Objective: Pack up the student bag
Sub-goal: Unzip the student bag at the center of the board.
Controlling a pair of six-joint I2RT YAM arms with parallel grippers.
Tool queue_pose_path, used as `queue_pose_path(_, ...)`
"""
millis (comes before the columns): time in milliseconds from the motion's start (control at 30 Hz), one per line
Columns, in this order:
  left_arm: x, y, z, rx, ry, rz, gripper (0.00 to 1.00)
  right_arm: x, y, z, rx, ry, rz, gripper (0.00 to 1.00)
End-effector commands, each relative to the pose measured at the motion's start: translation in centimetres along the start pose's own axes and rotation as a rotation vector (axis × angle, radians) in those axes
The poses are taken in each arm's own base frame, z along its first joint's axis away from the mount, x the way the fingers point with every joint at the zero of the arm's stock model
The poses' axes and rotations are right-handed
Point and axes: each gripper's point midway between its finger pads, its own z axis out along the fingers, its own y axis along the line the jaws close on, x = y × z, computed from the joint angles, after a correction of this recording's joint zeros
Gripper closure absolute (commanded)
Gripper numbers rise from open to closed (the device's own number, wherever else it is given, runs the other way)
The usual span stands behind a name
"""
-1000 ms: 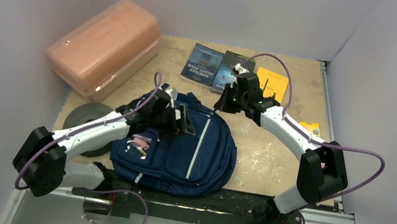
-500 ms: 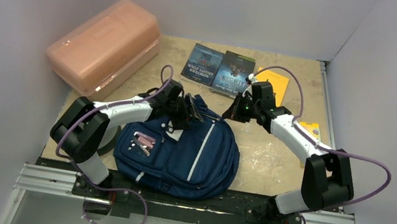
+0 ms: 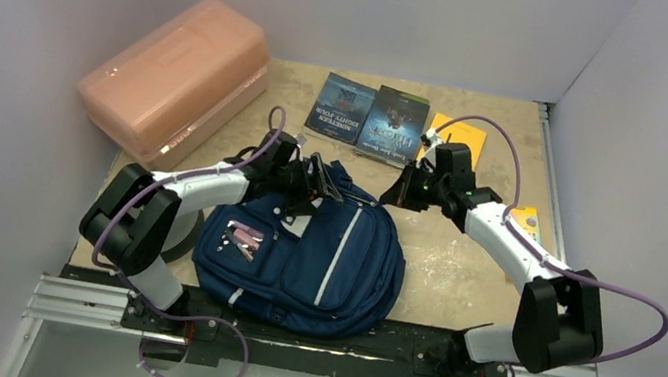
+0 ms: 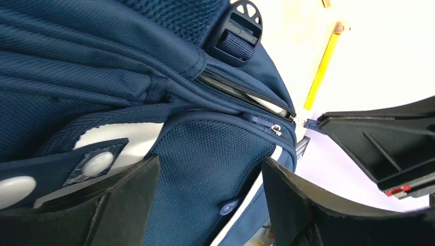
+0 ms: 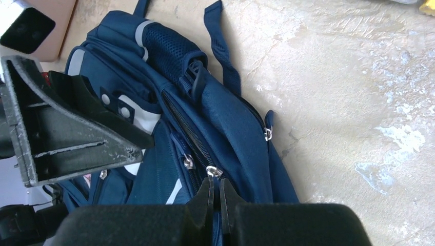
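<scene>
The student bag (image 3: 329, 259), navy with grey stripes, lies flat near the arm bases. My left gripper (image 3: 316, 181) stands open at the bag's top end, its fingers (image 4: 128, 189) straddling the mesh front panel (image 4: 205, 154) beside the white patch. The right gripper (image 3: 392, 190) is shut on the blue zip pull (image 5: 214, 172) of the main zip. In the left wrist view its tip holds that pull (image 4: 309, 122). Behind the pull the zip (image 4: 246, 95) gapes a little, showing pale lining.
A salmon-pink plastic box (image 3: 175, 77) stands at the back left. Two books (image 3: 367, 116) and a yellow booklet (image 3: 464, 138) lie at the back. A yellow pencil (image 4: 320, 72) lies beyond the bag. A dark disc (image 3: 184, 234) sits left of the bag.
My left gripper has moved from over the bag's front up to its top end. The right gripper has shifted slightly right and nearer, still pinched on the zip pull.
</scene>
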Motion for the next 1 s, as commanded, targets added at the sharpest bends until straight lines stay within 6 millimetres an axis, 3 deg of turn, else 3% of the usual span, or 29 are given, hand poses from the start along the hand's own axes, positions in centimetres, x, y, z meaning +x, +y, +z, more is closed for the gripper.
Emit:
queue_pose_path(0,-1.8,1.8,-0.9,-0.072,-0.093,0.2,0.23,-3.5,1.2,-1.3,-0.047,-0.093,-0.075,1.0)
queue_pose_path(100,-0.6,-1.1,-2.7,-0.081,-0.102,0.351,0.18,-3.7,1.2,-0.9,-0.056,-0.082,-0.088,1.0)
queue_pose_path(200,1.2,-2.6,-3.8,-0.129,-0.101,0.453,0.15,-3.8,1.0,-0.4,-0.05,-0.077,-0.098,1.0)
queue_pose_path(367,1.7,-1.0,-3.9,-0.226,-0.082,0.379,0.16,-4.2,-2.5,-0.2,0.139,-0.086,-0.147,1.0)
queue_pose_path(533,1.9,-0.3,-3.9,-0.25,-0.068,0.357,0.16,-3.7,-4.1,-0.4,0.223,-0.066,-0.163,1.0)
queue_pose_path(567,1.9,-0.1,-3.9,-0.252,-0.069,0.348,0.16,-3.7,-4.5,-0.4,0.256,-0.065,-0.172,0.96)
queue_pose_path(600,2.0,0.1,-3.8,-0.247,-0.066,0.343,0.16,-3.8,-4.7,-0.4,0.285,-0.063,-0.188,0.83)
queue_pose_path(667,2.4,0.4,-3.5,-0.234,-0.048,0.333,0.17,-4.3,-4.2,-0.7,0.333,-0.079,-0.238,0.68)
queue_pose_path(700,2.6,0.6,-3.3,-0.23,-0.038,0.328,0.19,-4.4,-3.2,-0.7,0.344,-0.087,-0.279,0.57)
queue_pose_path(767,3.2,1.1,-2.8,-0.219,-0.015,0.313,0.24,-5.3,-1.1,-0.7,0.349,-0.114,-0.347,0.46)
queue_pose_path(867,4.2,1.9,-1.9,-0.203,0.021,0.285,0.3,-5.4,1.4,0.4,0.298,-0.097,-0.407,0.39)
queue_pose_path(967,4.8,3.0,-1.3,-0.211,0.047,0.269,0.39,-4.8,3.4,2.2,0.207,-0.035,-0.415,0.38)
